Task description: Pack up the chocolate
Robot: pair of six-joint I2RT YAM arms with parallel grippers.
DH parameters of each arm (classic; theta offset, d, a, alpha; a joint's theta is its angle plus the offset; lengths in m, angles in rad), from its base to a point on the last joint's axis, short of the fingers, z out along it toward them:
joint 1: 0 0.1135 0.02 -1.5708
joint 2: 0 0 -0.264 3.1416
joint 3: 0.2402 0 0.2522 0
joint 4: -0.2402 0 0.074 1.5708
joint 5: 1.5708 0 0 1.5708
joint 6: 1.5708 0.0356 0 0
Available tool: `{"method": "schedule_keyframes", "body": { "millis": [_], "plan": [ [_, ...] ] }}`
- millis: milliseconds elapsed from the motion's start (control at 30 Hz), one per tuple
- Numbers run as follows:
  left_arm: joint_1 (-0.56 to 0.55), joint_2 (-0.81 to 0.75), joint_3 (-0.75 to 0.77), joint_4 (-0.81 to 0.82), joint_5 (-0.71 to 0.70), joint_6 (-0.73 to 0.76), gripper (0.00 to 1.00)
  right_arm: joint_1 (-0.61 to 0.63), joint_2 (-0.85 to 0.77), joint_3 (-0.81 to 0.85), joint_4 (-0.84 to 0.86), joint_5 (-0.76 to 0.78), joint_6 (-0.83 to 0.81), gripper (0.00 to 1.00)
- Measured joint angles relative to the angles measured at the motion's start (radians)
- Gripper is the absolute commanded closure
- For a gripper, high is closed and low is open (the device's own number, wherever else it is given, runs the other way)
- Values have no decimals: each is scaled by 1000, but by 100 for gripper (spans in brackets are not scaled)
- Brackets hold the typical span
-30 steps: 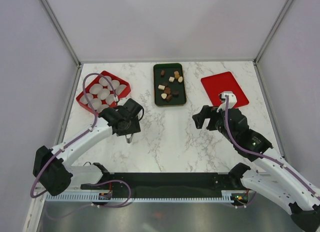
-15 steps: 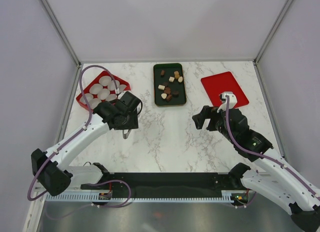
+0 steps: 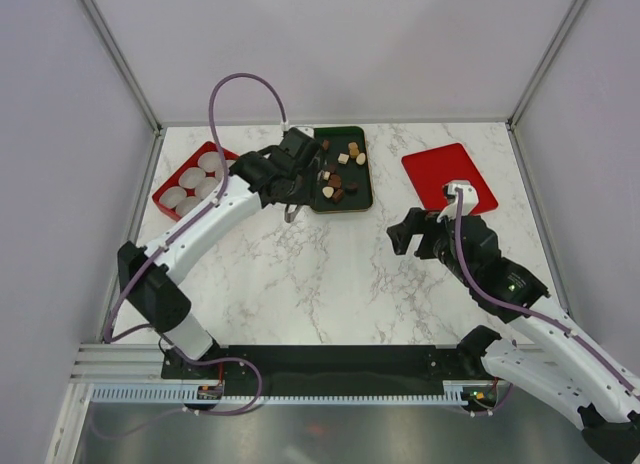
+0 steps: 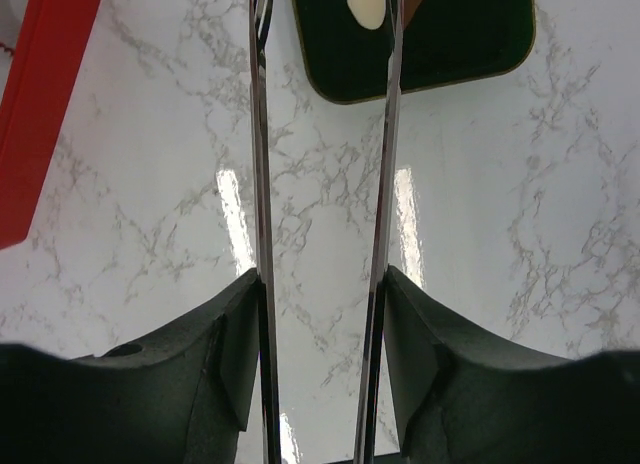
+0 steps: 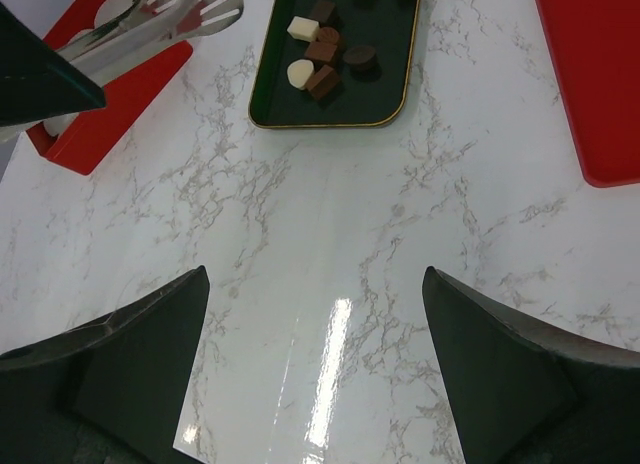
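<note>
White marble table [image 3: 330, 284] from above: chocolate [image 3: 336, 182] all in the dark tray [image 3: 360, 197], paper cups [image 3: 190, 180] looking empty, so basically nothing packed. Left wrist: left gripper [image 4: 322, 289] clamped on tongs [image 4: 258, 184], blades apart, cream piece [image 4: 367, 4] between them, nothing pinched. Right wrist: right gripper [image 5: 312, 279] spread wide, empty.

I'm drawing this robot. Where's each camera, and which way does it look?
Top external: above, behind the arms, looking down at table; both arms show.
Left wrist: on left arm, looking along tongs at green tray; left end effector shows.
Right wrist: on right arm, facing the chocolate; right end effector shows.
All three share the tray.
</note>
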Motion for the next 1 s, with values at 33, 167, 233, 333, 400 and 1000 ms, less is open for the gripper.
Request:
{"method": "schedule_keyframes", "body": {
  "millis": [33,167,233,333,400,1000],
  "plan": [
    [0,25,18,13,4,11,44,0,1,4,-2,7,0,4],
    [0,157,101,66,34,72,44,0,10,18,-4,34,-1,4],
    [0,222,149,80,47,99,45,0,17,23,-4,47,-2,4],
    [0,332,246,96,56,138,45,0,32,30,-8,56,-5,4],
    [0,385,298,105,56,156,45,0,45,37,-8,59,-12,4],
    [66,574,416,159,99,212,47,0,93,53,-8,112,-77,3]
  ]
}}
